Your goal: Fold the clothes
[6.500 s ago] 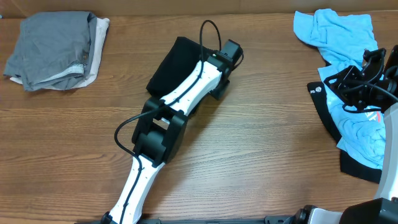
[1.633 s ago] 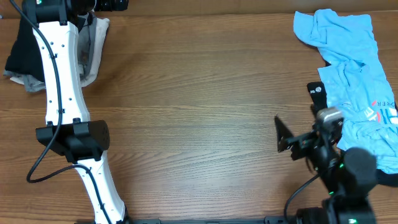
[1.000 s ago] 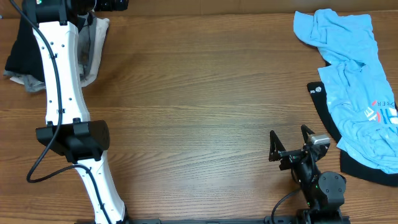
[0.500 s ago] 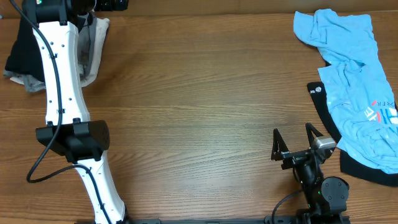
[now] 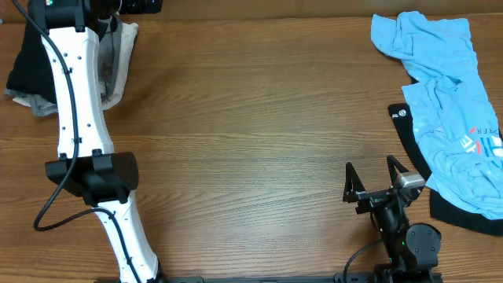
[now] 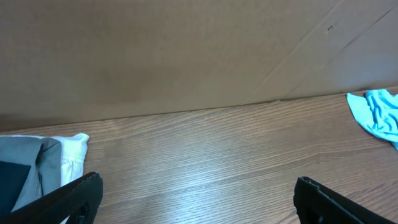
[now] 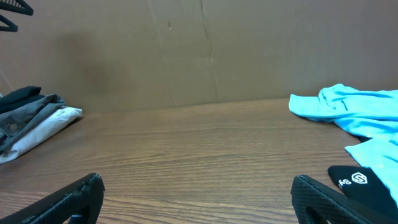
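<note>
Even, bright light; soft shadows, sharp focus, no glare.

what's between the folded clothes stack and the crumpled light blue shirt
Only bare brown wooden tabletop lies between the folded grey, off-white and black cloth stack and the crumpled light-blue T-shirt. The overhead view shows it, and the right wrist view too.

table: wood-grain top (image 5: 251,118) | wall: plain brown board (image 6: 186,56)
</note>
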Robot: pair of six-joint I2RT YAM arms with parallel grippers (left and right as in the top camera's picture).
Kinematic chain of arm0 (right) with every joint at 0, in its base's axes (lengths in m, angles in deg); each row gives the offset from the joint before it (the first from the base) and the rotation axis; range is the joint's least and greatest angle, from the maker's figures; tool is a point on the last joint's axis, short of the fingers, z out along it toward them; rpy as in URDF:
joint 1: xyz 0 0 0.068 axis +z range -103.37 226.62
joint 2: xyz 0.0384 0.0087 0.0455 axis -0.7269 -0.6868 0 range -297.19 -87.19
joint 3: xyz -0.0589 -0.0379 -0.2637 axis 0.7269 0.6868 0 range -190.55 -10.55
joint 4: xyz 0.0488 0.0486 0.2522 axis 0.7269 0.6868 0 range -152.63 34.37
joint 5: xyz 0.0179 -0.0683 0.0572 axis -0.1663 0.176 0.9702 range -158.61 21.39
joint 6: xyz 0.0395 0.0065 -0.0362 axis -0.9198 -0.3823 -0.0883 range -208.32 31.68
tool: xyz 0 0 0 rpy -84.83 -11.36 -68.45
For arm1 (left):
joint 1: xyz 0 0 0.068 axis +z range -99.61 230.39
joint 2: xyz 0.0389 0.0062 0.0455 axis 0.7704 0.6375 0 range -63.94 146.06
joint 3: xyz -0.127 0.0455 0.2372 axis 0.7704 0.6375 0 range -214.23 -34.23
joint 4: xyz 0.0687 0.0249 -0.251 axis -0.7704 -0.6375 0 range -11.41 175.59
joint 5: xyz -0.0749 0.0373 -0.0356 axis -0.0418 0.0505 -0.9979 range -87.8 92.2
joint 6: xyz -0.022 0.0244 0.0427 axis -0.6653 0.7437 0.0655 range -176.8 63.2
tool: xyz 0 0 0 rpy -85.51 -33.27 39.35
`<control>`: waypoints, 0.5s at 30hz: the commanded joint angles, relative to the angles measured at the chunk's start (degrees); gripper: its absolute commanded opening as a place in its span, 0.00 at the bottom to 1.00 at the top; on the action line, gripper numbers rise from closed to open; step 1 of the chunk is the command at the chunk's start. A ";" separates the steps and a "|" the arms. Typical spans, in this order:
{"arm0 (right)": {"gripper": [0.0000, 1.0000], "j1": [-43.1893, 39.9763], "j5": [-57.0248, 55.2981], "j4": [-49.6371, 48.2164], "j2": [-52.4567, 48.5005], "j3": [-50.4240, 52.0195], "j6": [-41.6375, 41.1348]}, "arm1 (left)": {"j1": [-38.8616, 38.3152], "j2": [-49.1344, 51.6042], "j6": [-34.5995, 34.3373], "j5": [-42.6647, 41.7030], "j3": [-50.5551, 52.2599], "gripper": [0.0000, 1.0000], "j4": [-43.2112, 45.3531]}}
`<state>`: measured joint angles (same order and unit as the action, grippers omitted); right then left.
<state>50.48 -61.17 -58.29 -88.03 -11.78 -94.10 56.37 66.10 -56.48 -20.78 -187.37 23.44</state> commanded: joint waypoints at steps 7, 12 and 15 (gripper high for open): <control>1.00 0.31 -0.35 -0.37 0.68 0.76 -0.24 | -0.55 0.20 -0.33 -0.83 -0.33 1.00 -0.57; 1.00 0.31 -0.35 -0.37 0.68 0.76 -0.24 | -1.11 -2.25 -0.31 -0.81 -0.24 1.00 -1.79; 1.00 0.31 -0.35 -0.37 0.68 0.76 -0.24 | -2.03 -7.08 -0.31 -0.81 2.12 1.00 -2.47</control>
<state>50.46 -61.15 -58.29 -88.03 -11.76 -94.08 55.95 65.62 -56.48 -20.76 -187.06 21.10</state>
